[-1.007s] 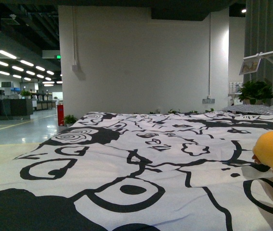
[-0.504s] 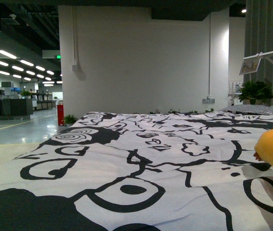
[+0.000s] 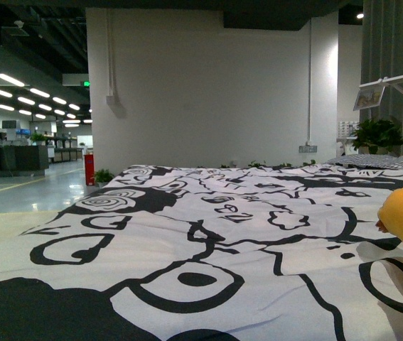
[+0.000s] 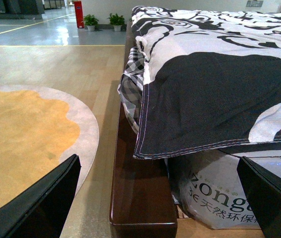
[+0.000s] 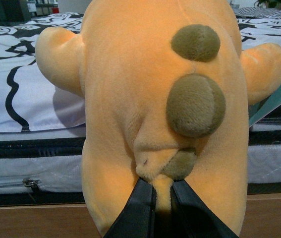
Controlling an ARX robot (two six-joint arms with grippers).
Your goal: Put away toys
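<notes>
Entry: right arm, carry step (judged).

Right gripper (image 5: 162, 194): fingers pressed together on a small fold of fabric at the near end of the plush toy (image 5: 130, 99). The pinch took in only a nub of the fabric, not the body.

Toy position, taken against the bed (image 3: 208, 227): at the bed's right edge in the front view, part of it cut off by the edge of that view. The right wrist view showed the mattress side and the patterned cover behind it. Whether it rested on the cover or hung just clear could not be told.

Key relation: the toy's long axis ran straight on from the fingers, away from the wrist and towards the bed. Its two stubby limbs stuck out to either side. Most of the body lay beyond the pinch point, so any swing of the arm would likely set it swaying (judgement).

Left gripper (image 4: 157, 163): fingers spread wide and holding nothing, low by the bed's corner, facing the wooden bed frame (image 4: 135, 198). The mattress's white printed side showed under the cover. This arm was well apart from the toy, so the right arm was the nearer one.

No bin or box was seen in any view, so where the toy should go was unknown.
</notes>
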